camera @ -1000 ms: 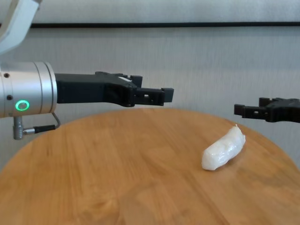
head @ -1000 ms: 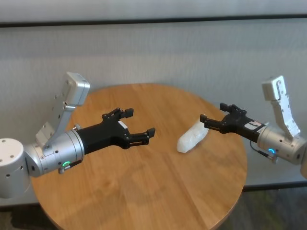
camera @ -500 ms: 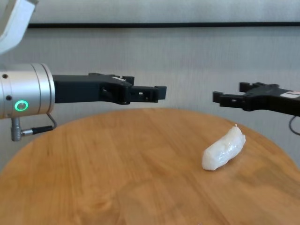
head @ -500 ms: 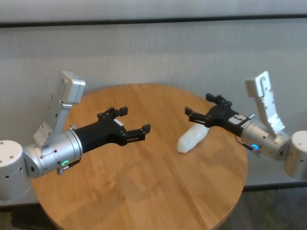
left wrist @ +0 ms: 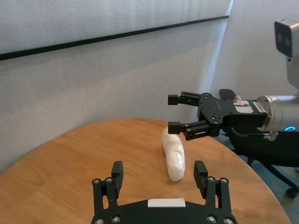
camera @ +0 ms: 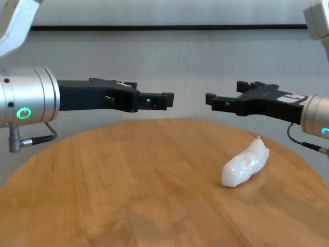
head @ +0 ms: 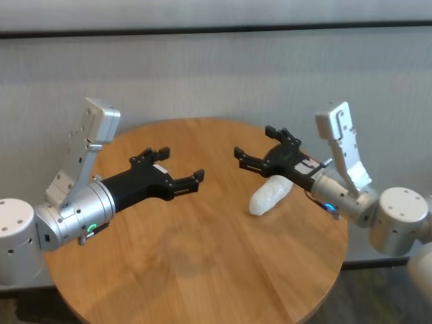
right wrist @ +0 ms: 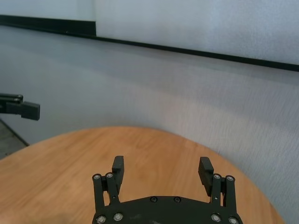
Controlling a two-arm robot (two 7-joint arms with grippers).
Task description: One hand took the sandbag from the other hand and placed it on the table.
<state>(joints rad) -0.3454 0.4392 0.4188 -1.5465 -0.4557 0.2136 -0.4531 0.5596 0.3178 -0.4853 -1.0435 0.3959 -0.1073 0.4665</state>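
Observation:
The white sandbag [head: 270,194] lies on the round wood table [head: 202,270], right of centre, held by nothing. It also shows in the chest view [camera: 245,163] and the left wrist view [left wrist: 174,153]. My right gripper [head: 254,142], blue-lit, is open and empty. It hovers above the table, over and just beyond the sandbag's far end [camera: 209,99]. My left gripper [head: 181,165], green-lit, is open and empty, hovering over the table's left half [camera: 167,98], well apart from the sandbag. The two grippers point at each other with a gap between them. The sandbag is out of the right wrist view.
A grey wall with a dark rail runs behind the table [camera: 128,206]. In the left wrist view a black chair base [left wrist: 261,163] stands on the floor beyond the table's edge. The left gripper's fingertip [right wrist: 23,109] shows at the side of the right wrist view.
My right gripper has swung inward over the table, past the sandbag, toward the left gripper. My left gripper has drawn back slightly. The sandbag has not moved.

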